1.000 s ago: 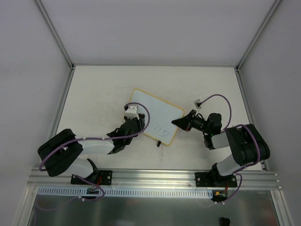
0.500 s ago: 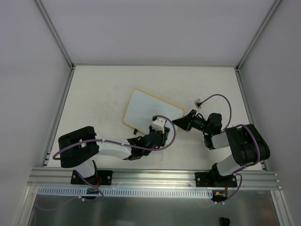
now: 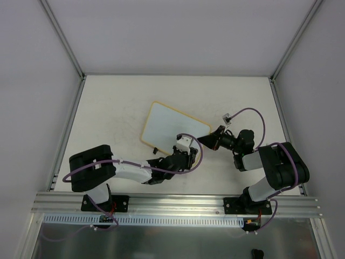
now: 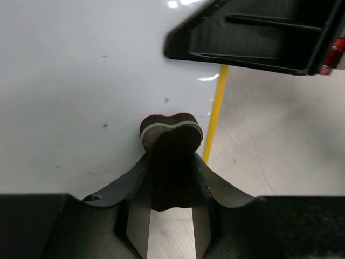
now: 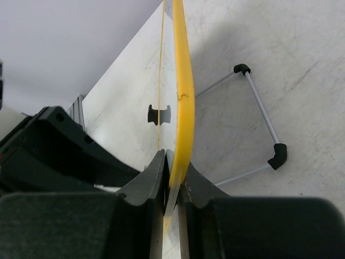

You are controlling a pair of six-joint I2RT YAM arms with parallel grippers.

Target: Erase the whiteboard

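Note:
The whiteboard [image 3: 171,127] lies tilted at mid-table, white with an orange-yellow frame, and its face looks blank. My left gripper [image 3: 188,155] sits at the board's near right corner, shut on the black bone-shaped eraser [image 4: 171,139], whose pad rests against the white surface [image 4: 81,81] beside the yellow frame [image 4: 218,116]. Only a few tiny specks show there. My right gripper [image 3: 207,140] is shut on the board's right edge; in the right wrist view the fingers [image 5: 173,164] pinch the yellow frame [image 5: 182,81]. One black clip foot [image 5: 159,114] shows on the near edge.
A thin wire bracket [image 5: 261,127] with black corner pieces stands on the table behind the board. The right gripper's black body [image 4: 259,32] hangs close above the eraser. Metal rails [image 3: 70,124] border the table on both sides.
My left gripper swept with the eraser from the board's near left edge across to its near right corner. The dark handwritten marks on the board are gone. The right gripper has held still.

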